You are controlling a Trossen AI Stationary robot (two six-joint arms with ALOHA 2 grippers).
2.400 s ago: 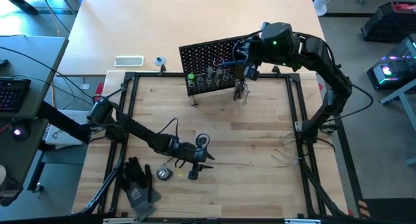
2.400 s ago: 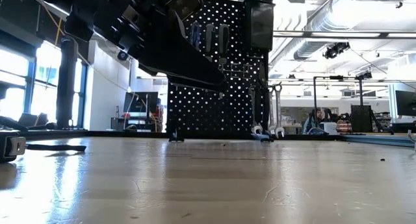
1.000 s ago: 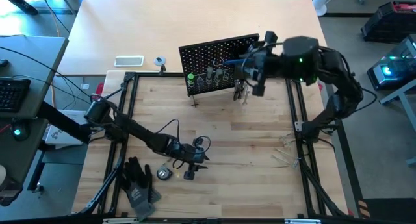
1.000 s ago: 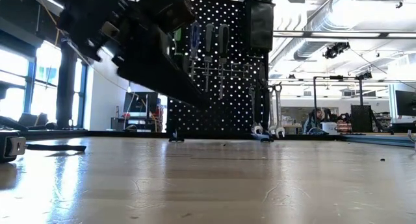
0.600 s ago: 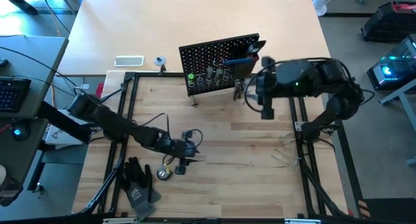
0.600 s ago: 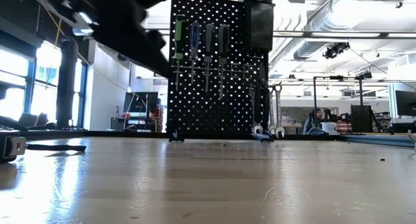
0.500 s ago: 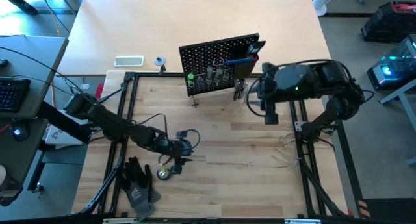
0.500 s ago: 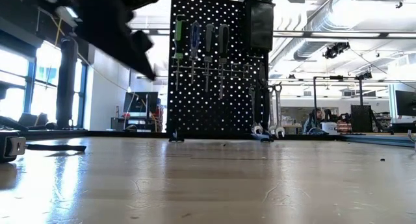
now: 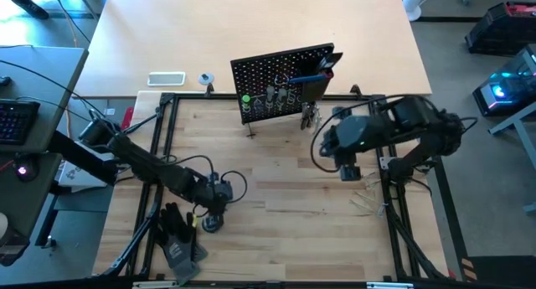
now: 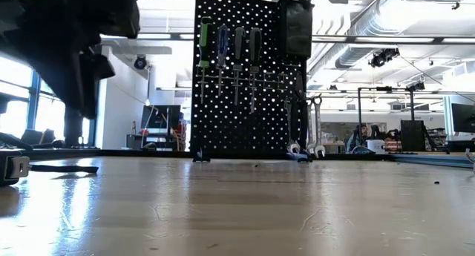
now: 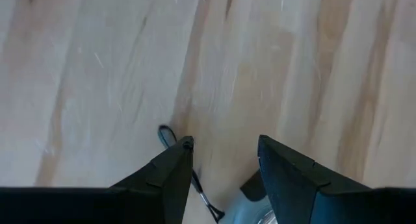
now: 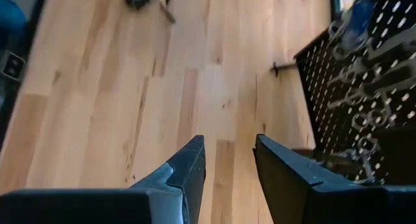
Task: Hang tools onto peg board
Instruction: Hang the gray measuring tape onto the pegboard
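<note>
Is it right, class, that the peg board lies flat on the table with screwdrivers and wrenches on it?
Not quite. The peg board stands upright on the table, as the low view shows. The screwdrivers and wrenches do hang on it.

Lighting: bright, even overhead. Glare noted on tabletop point(image 10: 44, 185) in low view; window backlight behind. Near arm silhouetted, blurred.

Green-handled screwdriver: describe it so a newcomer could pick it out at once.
Find the black peg board standing upright at the table's far side. A row of screwdrivers hangs along its top; the green-handled screwdriver is the one at the row's left end in the low view, the only green handle.
</note>
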